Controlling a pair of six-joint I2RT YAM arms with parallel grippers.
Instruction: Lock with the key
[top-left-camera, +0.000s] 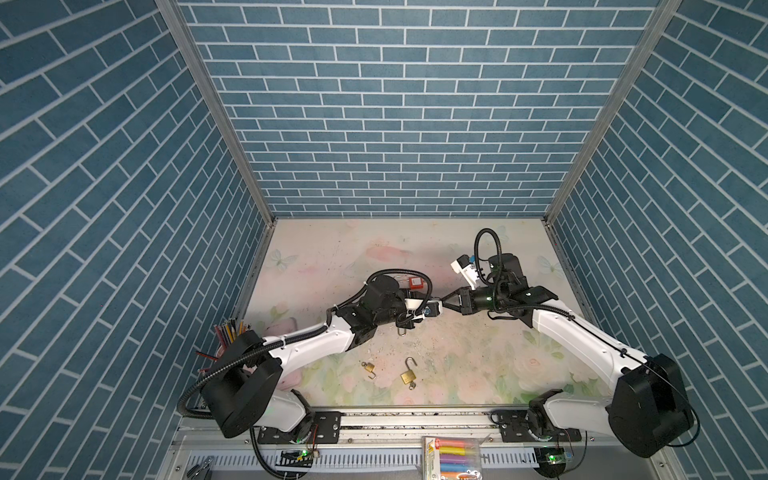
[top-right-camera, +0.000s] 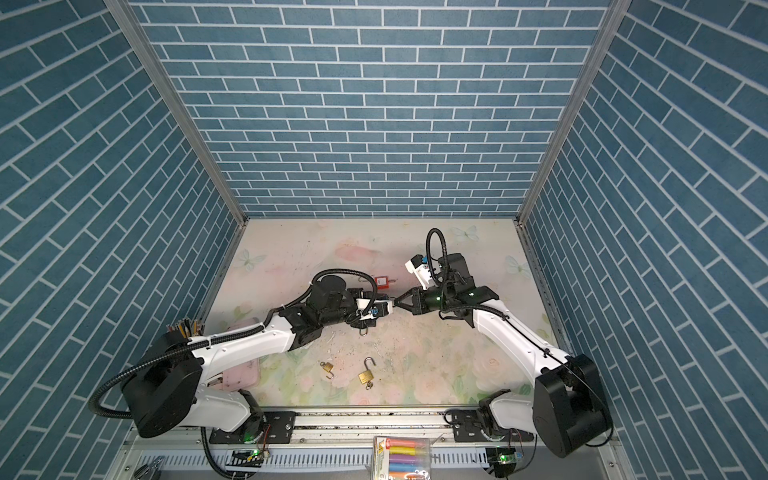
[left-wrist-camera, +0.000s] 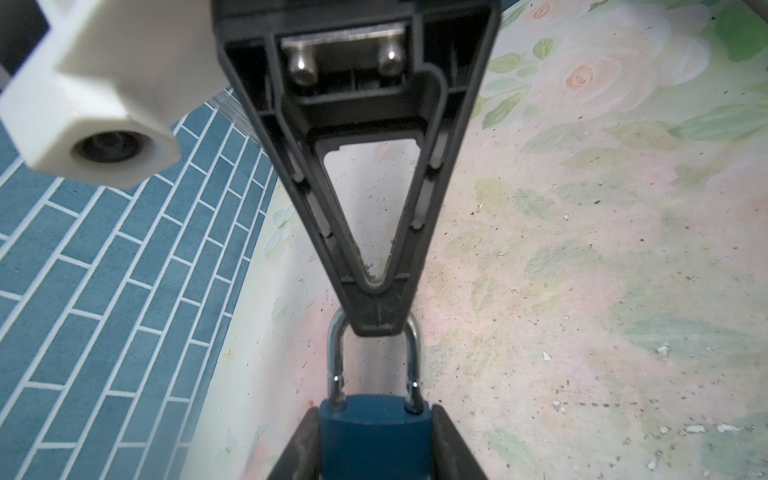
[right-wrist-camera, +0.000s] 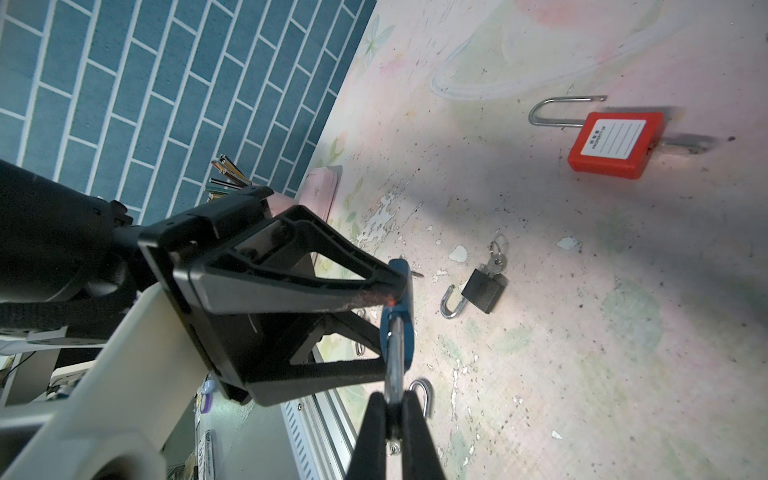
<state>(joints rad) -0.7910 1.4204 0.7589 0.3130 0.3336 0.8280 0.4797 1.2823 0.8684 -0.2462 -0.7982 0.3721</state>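
A blue padlock (left-wrist-camera: 374, 436) sits clamped by its body between the fingers of my left gripper (left-wrist-camera: 375, 415). Its silver shackle (left-wrist-camera: 336, 365) stands raised above the body. My right gripper (right-wrist-camera: 393, 399) is shut on the top of that shackle (right-wrist-camera: 395, 353). In the left wrist view the right gripper (left-wrist-camera: 378, 320) covers the shackle's bend. In both top views the two grippers meet tip to tip above the middle of the table, the right gripper (top-left-camera: 444, 304) (top-right-camera: 395, 302) pointing left. The shackle of a black padlock on the table shows below the left gripper. The key itself is hidden.
A red padlock (right-wrist-camera: 609, 143) (top-left-camera: 415, 283) lies open behind the grippers. A black padlock (right-wrist-camera: 484, 291) with keys lies open on the table. Two brass padlocks (top-left-camera: 368, 367) (top-left-camera: 408, 376) lie open near the front. A pencil holder (top-left-camera: 228, 332) and pink case (top-left-camera: 282, 326) stand at the left.
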